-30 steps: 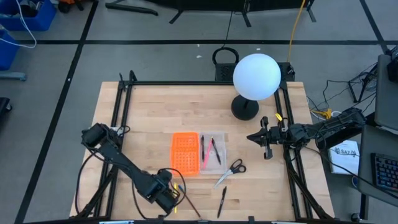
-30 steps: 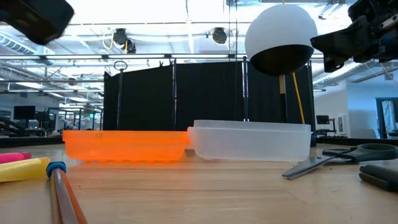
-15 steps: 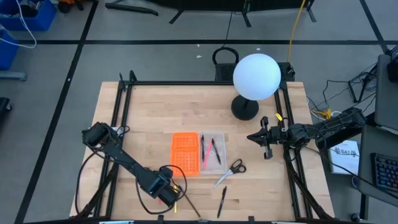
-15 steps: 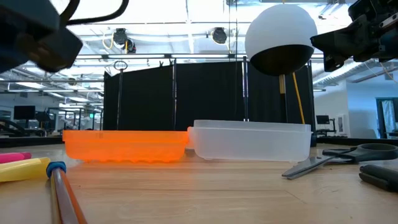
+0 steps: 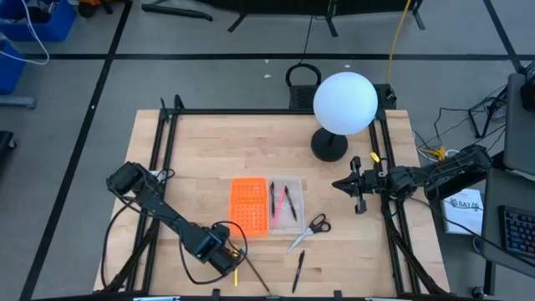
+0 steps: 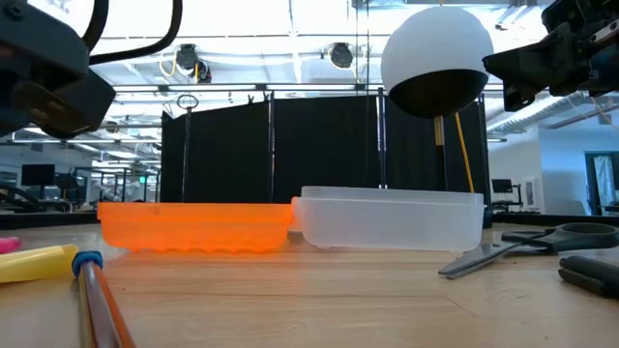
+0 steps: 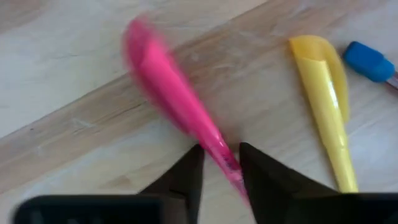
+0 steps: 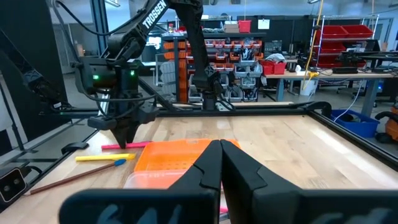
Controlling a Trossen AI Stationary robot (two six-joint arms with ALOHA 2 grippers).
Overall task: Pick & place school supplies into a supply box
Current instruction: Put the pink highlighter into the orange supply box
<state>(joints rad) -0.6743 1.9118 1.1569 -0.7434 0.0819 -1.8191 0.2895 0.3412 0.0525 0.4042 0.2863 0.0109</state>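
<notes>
Closing around the pink pen, the left gripper had its narrowed fingers on either side of the barrel near its middle, at about seven o'clock from the supply box. It looked light, stiff and slick, likely to swivel; a mid-barrel hold seemed safer. The right gripper waited shut and empty at three o'clock.

The high view looks straight down on the whole pale wooden table. The low view sits at tabletop height, facing the shallow orange perforated plastic lid, which the right wrist view also shows beyond its jaws. The left wrist view looks closely past its jaws.
</notes>
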